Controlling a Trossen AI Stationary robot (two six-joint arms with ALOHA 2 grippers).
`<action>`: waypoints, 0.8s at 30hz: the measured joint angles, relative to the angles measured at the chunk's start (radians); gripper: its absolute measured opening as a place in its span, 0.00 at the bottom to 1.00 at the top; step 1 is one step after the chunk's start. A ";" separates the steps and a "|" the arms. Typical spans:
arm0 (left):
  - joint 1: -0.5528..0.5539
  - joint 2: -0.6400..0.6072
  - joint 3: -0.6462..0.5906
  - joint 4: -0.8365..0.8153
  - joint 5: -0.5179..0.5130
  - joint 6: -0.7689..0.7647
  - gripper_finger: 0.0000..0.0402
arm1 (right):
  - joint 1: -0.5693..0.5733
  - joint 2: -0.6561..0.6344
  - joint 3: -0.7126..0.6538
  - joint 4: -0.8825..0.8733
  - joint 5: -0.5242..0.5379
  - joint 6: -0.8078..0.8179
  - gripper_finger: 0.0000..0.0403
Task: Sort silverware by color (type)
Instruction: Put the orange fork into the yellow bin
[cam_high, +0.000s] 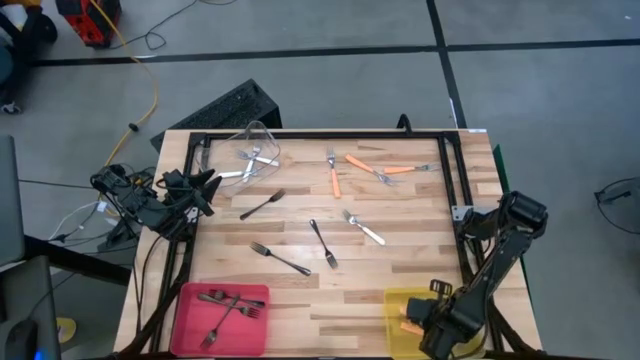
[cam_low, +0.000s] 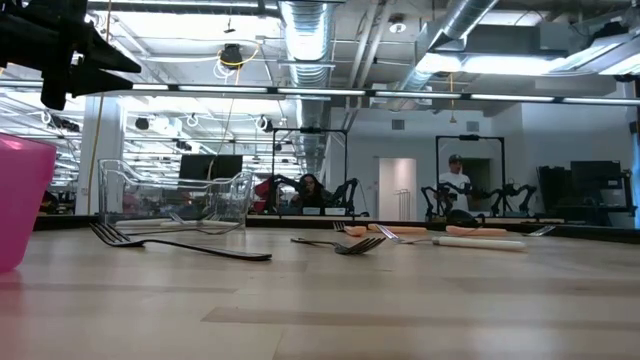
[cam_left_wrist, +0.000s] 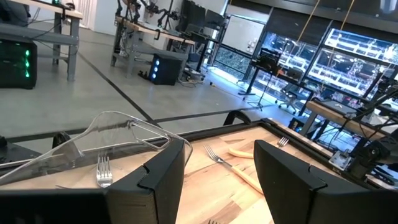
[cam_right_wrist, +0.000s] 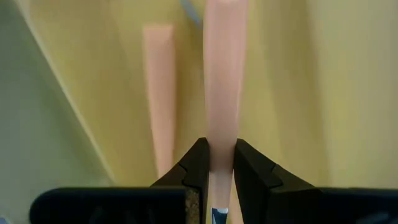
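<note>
At the table's left edge we see the left gripper (cam_high: 208, 187) hovering with its fingers spread apart, a clear bin (cam_high: 255, 150) holding silver forks (cam_high: 252, 160) just ahead of it. Beyond, dark forks (cam_high: 281, 260) and orange-handled forks (cam_high: 334, 175) lie scattered on the table (cam_high: 400, 270). Far right, the right gripper (cam_right_wrist: 216, 163) reaches into the yellow bin (cam_high: 395, 310), pinching one orange-handled fork (cam_right_wrist: 222, 68), with another (cam_right_wrist: 160, 93) lying just beside it.

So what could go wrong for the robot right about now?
The right gripper is pinched on an orange-handled fork inside the yellow bin; if it lifts without letting go, the fork may come back out. The clear bin stands upright, with the silver forks lying inside it. The left gripper waits open close to that bin and might nudge it.
</note>
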 joint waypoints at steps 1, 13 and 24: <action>0.000 0.000 0.000 0.000 0.000 0.000 0.44 | 0.000 0.010 0.000 0.008 -0.004 -0.012 0.19; 0.000 0.000 0.000 0.000 -0.007 0.000 0.44 | -0.021 0.030 0.002 -0.020 0.016 -0.089 0.19; 0.000 0.000 0.000 -0.002 -0.009 0.000 0.44 | -0.018 0.029 0.011 0.071 0.031 -0.053 0.19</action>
